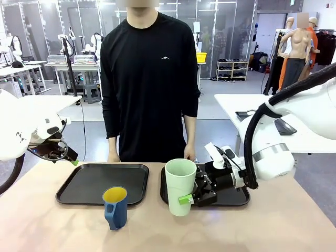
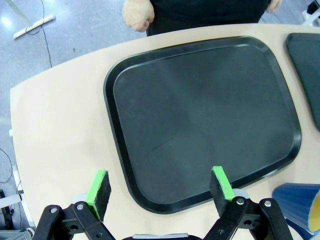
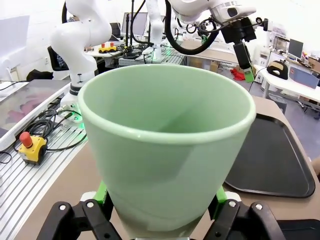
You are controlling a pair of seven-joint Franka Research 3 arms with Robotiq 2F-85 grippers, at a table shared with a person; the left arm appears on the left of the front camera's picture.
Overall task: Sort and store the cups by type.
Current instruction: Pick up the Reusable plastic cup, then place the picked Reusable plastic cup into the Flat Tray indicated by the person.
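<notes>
Left gripper [image 2: 160, 189], fingers spread and empty, hovers over the left tray [image 1: 68, 194]. A blue mug [image 1: 115, 207] stands on the table at that tray's near edge. Right gripper [image 1: 189, 197] pinches the green cup [image 1: 180, 186] upright at the right tray [image 1: 236, 200], probably to store it there.

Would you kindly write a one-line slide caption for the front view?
Right gripper grips the mint-green tumbler by the right tray; the blue mug stands on the table before the left tray.
</notes>
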